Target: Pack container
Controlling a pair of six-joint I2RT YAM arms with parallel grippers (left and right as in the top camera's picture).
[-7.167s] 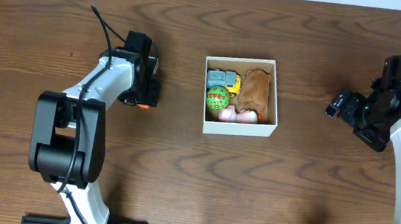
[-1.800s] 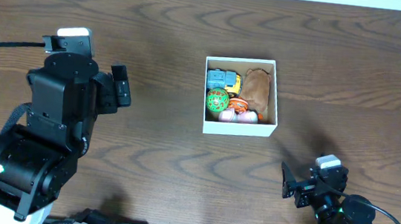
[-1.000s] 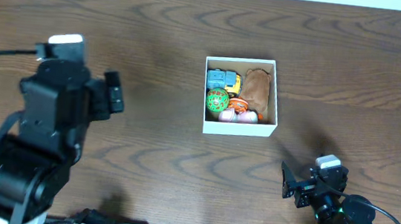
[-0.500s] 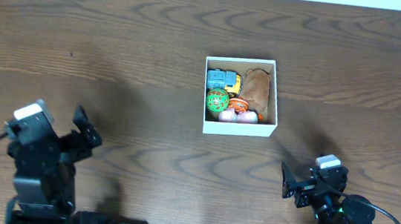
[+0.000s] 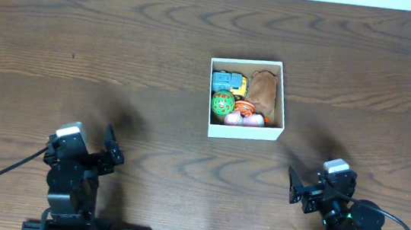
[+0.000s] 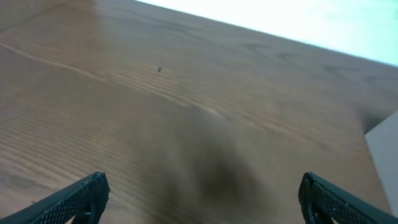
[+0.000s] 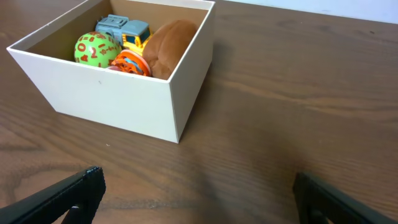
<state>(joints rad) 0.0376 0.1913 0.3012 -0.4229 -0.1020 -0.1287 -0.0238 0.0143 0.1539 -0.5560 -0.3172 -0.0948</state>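
Observation:
The container (image 5: 244,130), a white box with low walls, stands at the table's middle. It holds a blue and yellow truck (image 5: 228,81), a green ball (image 5: 223,101), a brown plush (image 5: 263,92), an orange toy (image 5: 246,108) and pink eggs (image 5: 242,119). My left gripper (image 5: 112,153) is open and empty at the front left, far from the box. My right gripper (image 5: 292,187) is open and empty at the front right. The right wrist view shows the container (image 7: 118,99) ahead of the open fingers (image 7: 198,186). The left wrist view shows open fingers (image 6: 202,193) over bare wood.
The table is dark brown wood (image 5: 160,41). A pale corner of the box (image 6: 384,146) shows at the right edge of the left wrist view. Both arm bases sit at the table's front edge.
My left arm has drawn back from the left middle of the table to the front edge, gripper empty. The right arm has stayed still in the last second.

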